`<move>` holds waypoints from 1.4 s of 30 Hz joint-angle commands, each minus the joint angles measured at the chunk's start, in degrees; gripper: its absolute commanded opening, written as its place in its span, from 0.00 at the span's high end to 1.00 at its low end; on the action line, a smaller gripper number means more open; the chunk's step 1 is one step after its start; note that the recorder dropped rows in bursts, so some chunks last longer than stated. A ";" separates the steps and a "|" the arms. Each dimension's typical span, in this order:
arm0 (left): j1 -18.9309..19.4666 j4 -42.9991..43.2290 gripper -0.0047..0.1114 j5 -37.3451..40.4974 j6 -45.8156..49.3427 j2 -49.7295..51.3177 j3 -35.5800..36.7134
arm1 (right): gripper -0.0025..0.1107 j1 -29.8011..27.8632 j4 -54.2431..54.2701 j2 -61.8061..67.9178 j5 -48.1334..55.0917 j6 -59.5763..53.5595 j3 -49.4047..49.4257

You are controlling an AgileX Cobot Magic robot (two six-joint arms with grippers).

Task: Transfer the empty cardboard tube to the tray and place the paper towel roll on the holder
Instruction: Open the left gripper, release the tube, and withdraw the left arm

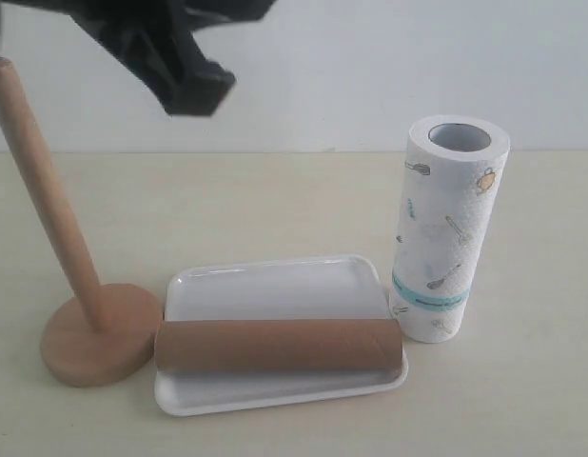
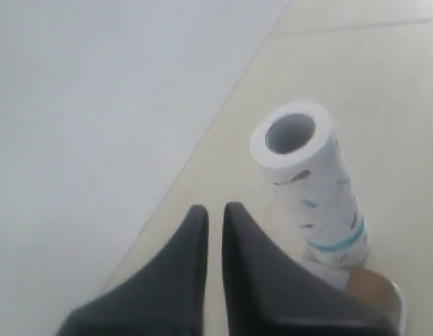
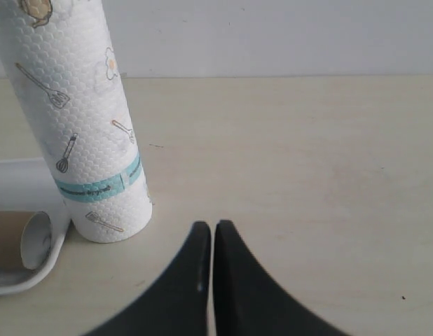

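The empty cardboard tube (image 1: 280, 346) lies on its side across the near part of the white tray (image 1: 275, 286). Just right of the tray stands the paper towel roll (image 1: 449, 228), upright on the table, also seen as the roll (image 2: 311, 182) and the roll (image 3: 80, 119). At the left the wooden holder (image 1: 80, 314) carries nothing on its bare, leaning post. My left gripper (image 2: 215, 210) is shut and empty, raised high near the post's top (image 1: 194, 81). My right gripper (image 3: 211, 227) is shut and empty, low over the table beside the roll.
The pale table (image 1: 522, 381) runs back to a white wall (image 1: 370, 67). In the right wrist view the tube's open end (image 3: 24, 241) and the tray's rim (image 3: 34, 276) show at the edge.
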 commanded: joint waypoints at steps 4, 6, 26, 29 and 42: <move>-0.37 -4.10 0.92 8.51 -4.50 -12.07 -0.11 | 0.97 -0.12 -0.32 -0.26 -0.25 0.00 -0.07; -0.37 -5.30 0.92 10.67 -9.14 -15.88 -0.11 | 0.97 -0.12 -0.32 -0.26 -0.25 0.00 -0.07; -0.37 -8.44 0.92 13.17 -18.03 -44.53 4.92 | 0.97 -0.12 -0.32 -0.26 -0.25 0.00 -0.07; -0.37 -8.44 0.92 13.17 -18.03 -47.33 4.92 | 0.97 -0.12 -0.32 -0.26 -0.25 0.00 -0.07; 11.22 -8.21 0.92 13.00 -18.03 -54.01 8.28 | 0.97 -0.12 -0.32 -0.26 -0.25 0.00 -0.07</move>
